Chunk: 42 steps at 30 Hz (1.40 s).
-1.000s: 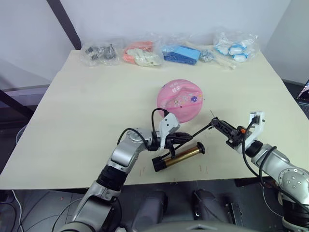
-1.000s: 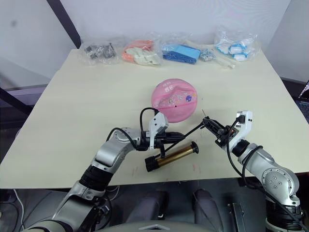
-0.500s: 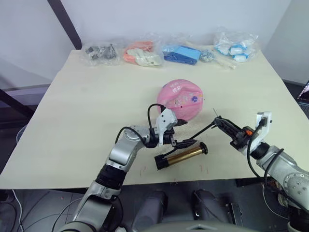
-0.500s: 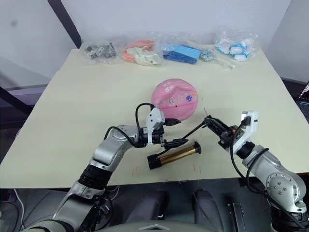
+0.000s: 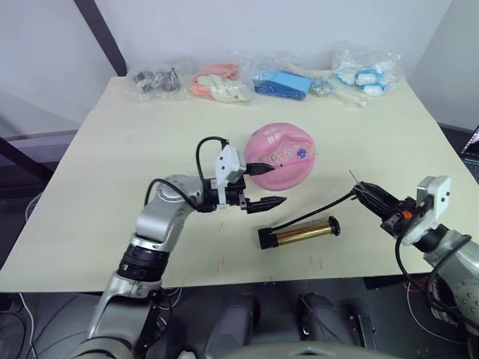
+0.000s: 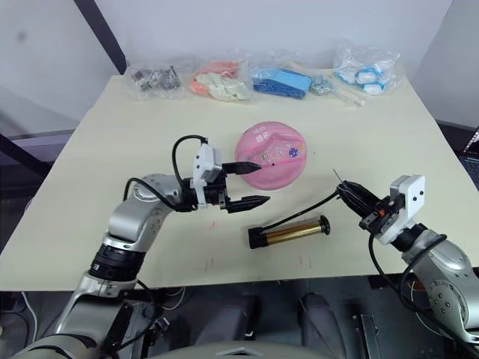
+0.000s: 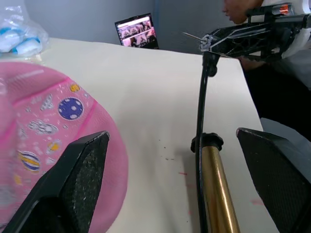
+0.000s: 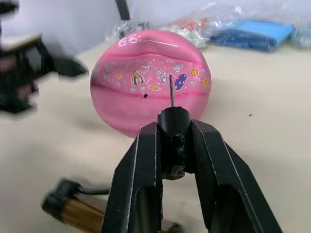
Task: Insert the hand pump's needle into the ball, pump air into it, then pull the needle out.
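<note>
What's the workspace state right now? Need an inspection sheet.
Surface: cream table, faint red marks near the front edge.
Job's things: ball mid-table, dented on top; hand pump lying flat; needle aimed at the ball, not inserted.
Clutter: four clear bags of parts along the far edge.
Grippers: left claw open beside the ball; right claw shut on the needle fitting.
Cables: pump hose from pump to needle.
Surroundings: laptop off-table.

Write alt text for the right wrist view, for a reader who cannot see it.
The right pincer is shut on the black fitting of the needle, whose thin pin points at the pink ball on the table beyond. The hand pump lies below, and bagged items sit behind the ball.
</note>
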Motion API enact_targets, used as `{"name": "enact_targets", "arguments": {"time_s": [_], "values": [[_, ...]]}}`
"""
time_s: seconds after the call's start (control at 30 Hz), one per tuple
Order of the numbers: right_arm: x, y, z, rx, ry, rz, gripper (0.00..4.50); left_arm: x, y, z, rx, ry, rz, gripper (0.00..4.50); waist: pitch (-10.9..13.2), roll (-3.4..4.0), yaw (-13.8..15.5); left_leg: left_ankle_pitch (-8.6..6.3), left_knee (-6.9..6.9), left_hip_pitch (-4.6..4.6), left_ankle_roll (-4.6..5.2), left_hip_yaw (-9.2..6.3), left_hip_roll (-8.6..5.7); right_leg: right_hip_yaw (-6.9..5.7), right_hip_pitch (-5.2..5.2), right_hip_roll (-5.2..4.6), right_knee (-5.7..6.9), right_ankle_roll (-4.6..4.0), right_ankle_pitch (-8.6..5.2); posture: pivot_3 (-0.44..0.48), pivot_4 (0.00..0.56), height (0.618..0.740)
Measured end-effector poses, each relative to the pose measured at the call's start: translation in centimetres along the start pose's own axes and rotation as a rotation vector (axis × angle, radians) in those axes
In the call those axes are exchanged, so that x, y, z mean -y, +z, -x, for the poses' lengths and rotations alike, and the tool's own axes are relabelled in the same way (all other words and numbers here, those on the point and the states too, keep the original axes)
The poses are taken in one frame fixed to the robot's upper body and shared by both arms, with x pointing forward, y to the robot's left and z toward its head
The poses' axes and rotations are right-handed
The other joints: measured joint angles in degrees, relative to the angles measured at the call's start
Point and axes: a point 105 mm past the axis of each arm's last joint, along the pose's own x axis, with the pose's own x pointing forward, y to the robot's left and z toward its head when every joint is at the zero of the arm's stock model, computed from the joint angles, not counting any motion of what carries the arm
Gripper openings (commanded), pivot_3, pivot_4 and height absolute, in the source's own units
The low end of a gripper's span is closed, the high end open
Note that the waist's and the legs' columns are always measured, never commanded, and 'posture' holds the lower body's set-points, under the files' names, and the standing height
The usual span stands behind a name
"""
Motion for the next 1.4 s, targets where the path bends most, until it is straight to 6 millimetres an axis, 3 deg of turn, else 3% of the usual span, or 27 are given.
{"name": "enact_targets", "arguments": {"time_s": [0.1,0.17,0.33,0.43,0.73,0.93,1.2,1.33,1.4], "values": [[-1.0,0.6,-0.2,0.008,0.089,0.131,0.35,-0.9,1.0,0.5,-0.022,-0.015,-0.017,4.45,0.01,-0.01,-0.08,0.0,0.01,0.01,-0.01,0.01,0.0,0.0,0.0,0.01,0.01,0.05,-0.02,0.0,0.15,0.74],[-2.2,1.0,-0.8,0.019,0.17,0.225,0.35,-2.7,2.1,1.5,-0.018,0.023,-0.005,4.45,0.03,-0.03,-0.33,0.01,0.01,0.02,-0.01,-0.02,0.02,-0.03,0.0,0.04,0.03,0.18,-0.1,0.0,0.15,0.74],[-2.8,1.5,-1.1,0.044,0.208,0.283,0.35,-4.5,3.2,1.7,-0.008,0.055,-0.005,4.45,0.06,-0.09,-0.55,0.02,0.01,-0.02,-0.04,-0.02,-0.02,-0.02,0.0,-0.01,-0.02,-0.02,0.02,0.0,0.15,0.74],[-3.0,1.7,-1.4,0.062,0.222,0.301,0.35,-6.5,3.7,1.7,-0.038,0.117,-0.027,4.45,0.13,-0.21,-0.55,0.09,0.0,-0.01,-0.16,-0.03,-0.02,-0.03,0.0,-0.01,-0.02,-0.03,0.02,0.0,0.15,0.74],[-3.4,1.8,-1.8,0.088,0.23,0.29,0.35,-9.9,2.1,-0.1,-0.147,0.249,-0.037,4.45,0.21,-0.35,-0.71,0.09,0.01,-0.07,-0.16,-0.07,-0.03,-0.07,-0.04,0.0,0.01,-0.02,0.02,0.0,0.15,0.74],[-3.5,1.8,-1.9,0.097,0.223,0.292,0.35,-9.6,0.8,-1.8,-0.194,0.255,-0.003,4.45,0.23,-0.38,-1.15,0.1,0.01,-0.07,-0.18,-0.04,-0.04,-0.03,-0.06,-0.01,0.04,-0.02,0.02,0.0,0.15,0.74],[-3.5,1.7,-1.9,0.1,0.216,0.288,0.35,-9.5,0.6,-1.9,-0.203,0.289,-0.011,4.45,0.23,-0.38,-1.17,0.07,0.03,-0.03,-0.13,-0.05,-0.04,-0.02,-0.06,-0.01,0.11,-0.02,0.03,0.0,0.15,0.74],[-3.5,1.8,-1.9,0.102,0.216,0.287,0.35,-9.4,0.5,-1.8,-0.201,0.291,-0.012,3.75,0.23,-0.38,-1.15,0.09,0.03,-0.02,-0.16,-0.05,-0.04,-0.02,-0.06,-0.01,0.13,-0.03,0.03,0.0,0.15,0.74],[-3.5,2.0,-2.1,0.109,0.219,0.294,0.35,-9.5,0.2,-1.6,-0.201,0.312,-0.009,2.64,0.23,-0.38,-1.16,0.1,0.03,-0.02,-0.18,-0.03,-0.04,0.0,-0.06,-0.01,0.12,-0.03,0.03,0.0,0.15,0.74]]}}
